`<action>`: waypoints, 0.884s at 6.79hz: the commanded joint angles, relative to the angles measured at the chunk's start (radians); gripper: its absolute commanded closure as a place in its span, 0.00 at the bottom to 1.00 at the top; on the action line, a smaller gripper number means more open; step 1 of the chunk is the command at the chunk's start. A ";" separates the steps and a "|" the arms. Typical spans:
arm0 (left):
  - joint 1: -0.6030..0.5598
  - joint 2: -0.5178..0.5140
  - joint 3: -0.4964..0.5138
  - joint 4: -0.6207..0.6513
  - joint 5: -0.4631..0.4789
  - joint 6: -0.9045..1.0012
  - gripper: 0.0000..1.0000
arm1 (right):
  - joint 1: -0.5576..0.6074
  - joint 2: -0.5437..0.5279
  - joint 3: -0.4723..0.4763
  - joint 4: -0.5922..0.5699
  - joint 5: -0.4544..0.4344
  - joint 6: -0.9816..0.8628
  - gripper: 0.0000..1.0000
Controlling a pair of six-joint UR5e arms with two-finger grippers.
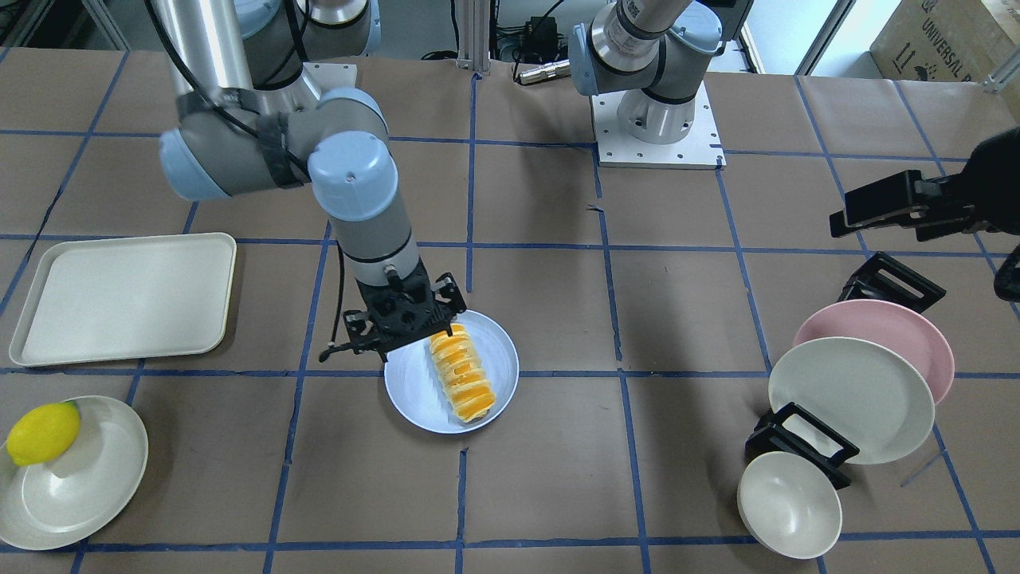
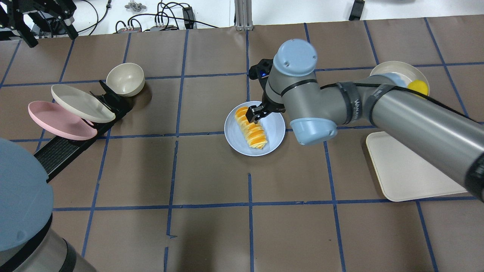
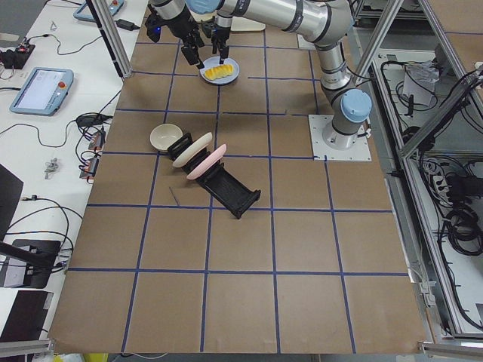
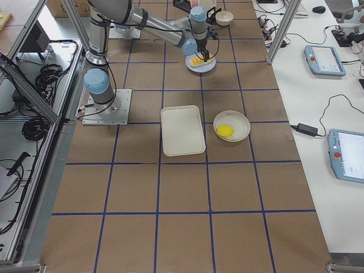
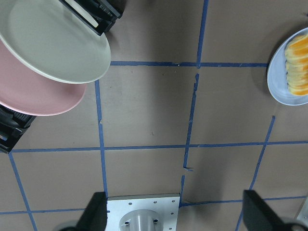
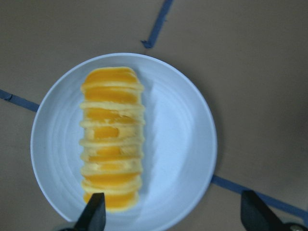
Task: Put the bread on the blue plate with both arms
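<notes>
1. The bread [image 6: 111, 139] lies flat on the blue plate [image 6: 190, 144], a little off centre, with both ends inside the rim; the plate sits on the tabletop [image 6: 250, 62]
2. My right gripper [image 6: 174, 216] hangs just above the plate, jaws spread wide and nothing between them
3. My left gripper [image 5: 175, 214] is well apart from the plate, also wide open and empty
4. I judge the bread soft and light: it should squash under a hard pinch and sag if lifted by one end
5. If I had to take it again, I would close gently across its narrow width at the middle, or near each end with both grippers
6. The plate looks smooth and light, so a nudge could slide it
</notes>
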 commanded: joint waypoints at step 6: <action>-0.270 0.020 -0.051 0.045 -0.009 -0.098 0.10 | -0.291 -0.448 -0.009 0.556 -0.006 0.010 0.00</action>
